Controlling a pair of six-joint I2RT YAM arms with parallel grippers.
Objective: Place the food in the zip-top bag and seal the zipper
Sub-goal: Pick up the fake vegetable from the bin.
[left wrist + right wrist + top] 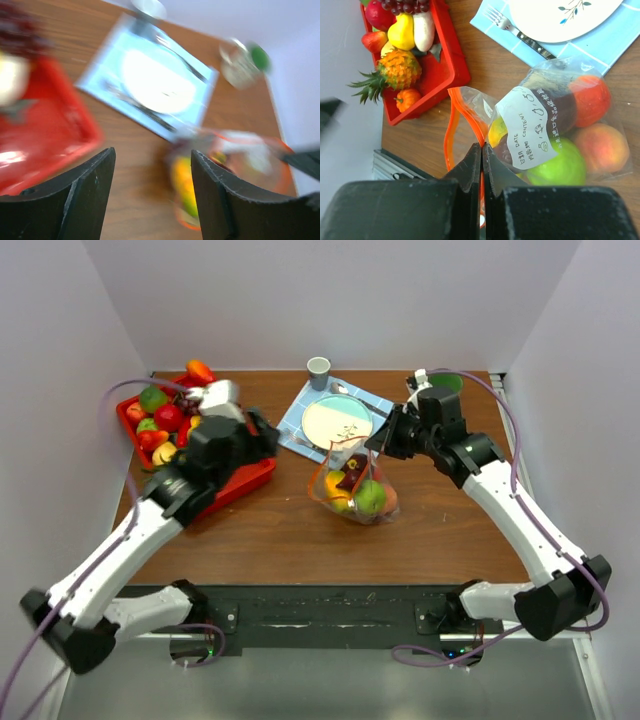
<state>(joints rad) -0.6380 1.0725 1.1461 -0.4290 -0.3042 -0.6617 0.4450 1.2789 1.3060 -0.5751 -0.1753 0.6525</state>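
Note:
The zip-top bag stands mid-table, its mouth open, with a green apple, a peach, an orange-red fruit and dark and yellow pieces inside. My right gripper is shut on the bag's mouth edge at the orange-red zipper, beside the white label; in the top view it holds the bag's upper right edge. My left gripper is open and empty; in the top view it hovers by the red tray. The left wrist view is blurred; the bag shows at right.
The red tray at left holds more food: a pineapple, apples, grapes and yellow pieces. A blue napkin with a plate and cutlery lies behind the bag. A cup and a green-topped object stand at the back.

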